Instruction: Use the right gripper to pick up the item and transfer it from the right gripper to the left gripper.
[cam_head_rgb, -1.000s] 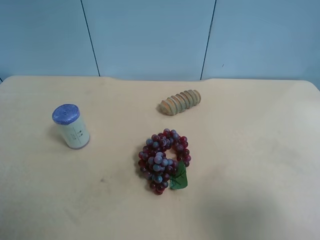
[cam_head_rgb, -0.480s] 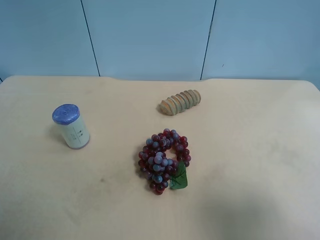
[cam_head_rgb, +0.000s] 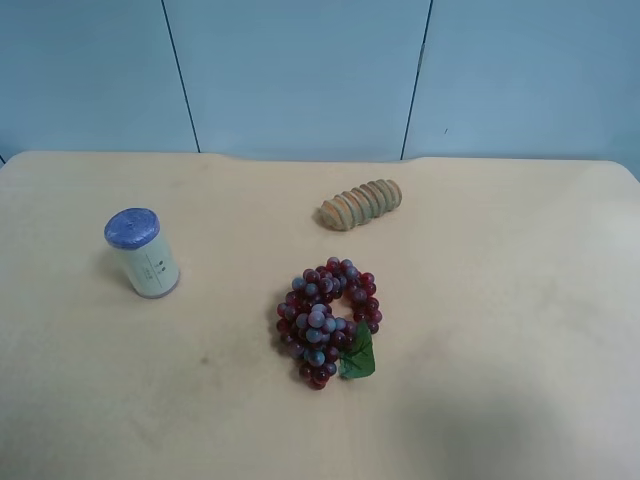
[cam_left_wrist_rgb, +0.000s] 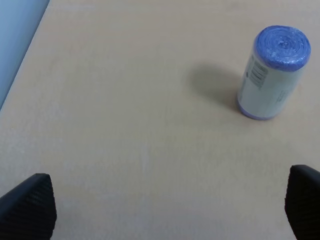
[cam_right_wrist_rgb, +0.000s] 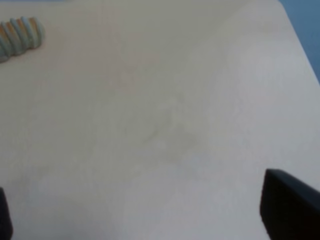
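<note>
Item (cam_head_rgb: 142, 253) upright on table (cam_head_rgb: 500, 260), lid on, both end effectors spread wide, empty

Pale beige desk (cam_head_rgb: 520, 300) fills most of exterior high view; far edge slightly wavy; light blue panelled wall (cam_head_rgb: 300, 70) behind desk; 2 thin dark vertical seams split wall into 3 panels; lighting soft, even, shadows faint.

Only fingertips are seen: the left gripper (cam_left_wrist_rgb: 165, 207) has black, woven-textured fingers (cam_left_wrist_rgb: 30, 207); the right gripper (cam_right_wrist_rgb: 145, 212) has plain matte black ones (cam_right_wrist_rgb: 290, 210).
</note>
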